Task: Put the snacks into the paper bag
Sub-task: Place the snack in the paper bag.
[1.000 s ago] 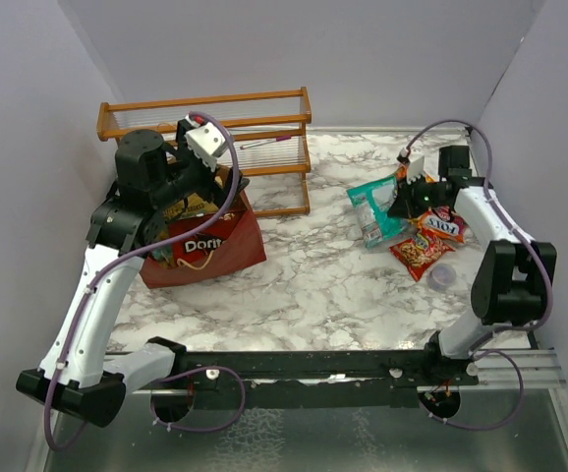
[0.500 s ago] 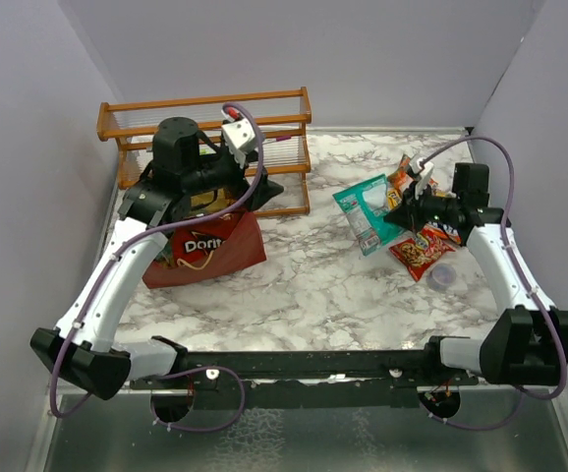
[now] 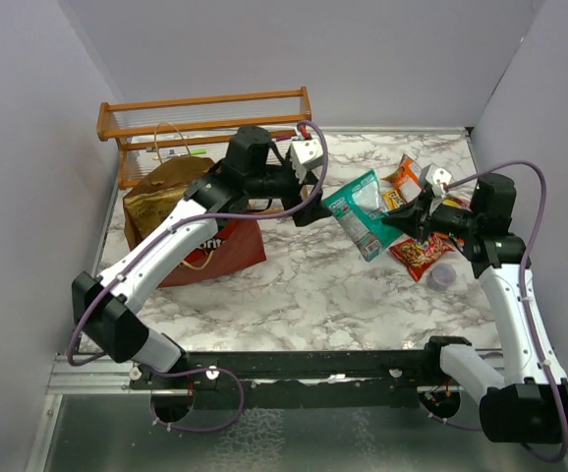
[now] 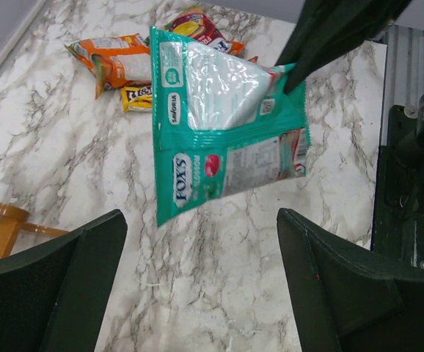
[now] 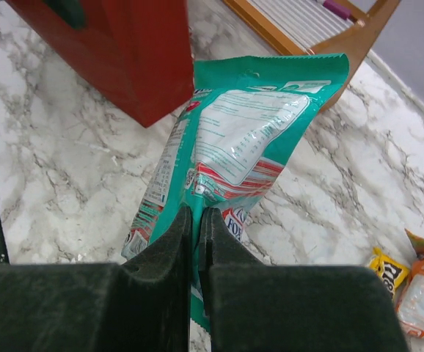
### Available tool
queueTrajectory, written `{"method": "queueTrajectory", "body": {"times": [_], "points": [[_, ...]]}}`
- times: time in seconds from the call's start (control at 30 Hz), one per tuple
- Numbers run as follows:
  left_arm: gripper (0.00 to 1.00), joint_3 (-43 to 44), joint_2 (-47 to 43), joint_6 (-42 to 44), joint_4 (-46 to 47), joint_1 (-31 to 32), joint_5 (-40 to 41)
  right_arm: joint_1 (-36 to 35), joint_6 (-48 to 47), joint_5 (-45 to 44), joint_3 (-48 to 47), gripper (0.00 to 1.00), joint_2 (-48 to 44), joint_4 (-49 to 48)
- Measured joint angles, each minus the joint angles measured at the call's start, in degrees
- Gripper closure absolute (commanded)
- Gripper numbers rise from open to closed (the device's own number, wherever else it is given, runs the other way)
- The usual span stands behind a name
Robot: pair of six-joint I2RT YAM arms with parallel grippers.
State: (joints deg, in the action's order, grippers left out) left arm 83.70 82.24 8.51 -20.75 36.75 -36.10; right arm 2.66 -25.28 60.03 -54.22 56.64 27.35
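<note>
Right gripper (image 5: 197,235) pinches the teal packet (image 3: 361,208) by its edge seam, above the middle of the desk (image 3: 304,285) — light, crinkly, slippery foil, likely floppy. Left gripper (image 4: 201,227) gapes wide before it; the opposite seam looks the best hold.

Setting: robot lab test cell, not a home or shop.

Evidence:
- Plain lavender-grey walls (image 3: 412,59) box the table (image 3: 304,285) on three sides; no windows, no furnishings.
- Tabletop is a marble-print sheet.
- Two white-and-black arms, left arm (image 3: 156,265) and right arm (image 3: 520,305), are bolted to a black rail (image 3: 313,366) at the near edge.
- Purple cables (image 3: 526,163) loop off the arms in the open.
- Bare metal sheet in front of the rail.
- Goods look staged: wooden rack (image 3: 205,103), bag (image 3: 205,246), loose packets (image 3: 422,251), a teal packet (image 3: 363,211).
</note>
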Motion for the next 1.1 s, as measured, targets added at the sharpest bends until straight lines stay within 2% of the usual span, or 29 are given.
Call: {"method": "queueTrajectory", "body": {"times": [0.17, 0.37, 0.57, 0.7, 1.0, 1.1], "points": [[0.11, 3.1, 6.8, -1.4, 1.7, 1.0, -1.0, -0.1, 0.5, 3.0, 0.5, 0.99, -4.3, 0.0], [0.1, 3.2, 8.2, -2.0, 3.2, 0.9, -4.5, -0.1, 1.4, 4.7, 0.6, 0.99, -8.2, 0.0], [0.18, 3.3, 9.3, -2.7, 4.8, 0.9, -9.7, -0.1, 2.1, 6.1, 0.6, 0.99, -9.5, 0.0], [0.29, 3.2, 10.8, -3.8, 5.9, 0.9, -13.4, -0.1, 2.5, 6.3, 0.6, 0.99, -9.5, 0.0], [0.69, 3.1, 12.5, -7.0, 7.6, 0.9, -19.3, -0.1, 3.0, 6.8, 0.6, 0.99, -9.5, 0.0], [0.86, 3.1, 12.5, -7.6, 8.2, 0.9, -20.1, -0.1, 3.2, 6.9, 0.6, 0.99, -9.7, 0.0]]}}
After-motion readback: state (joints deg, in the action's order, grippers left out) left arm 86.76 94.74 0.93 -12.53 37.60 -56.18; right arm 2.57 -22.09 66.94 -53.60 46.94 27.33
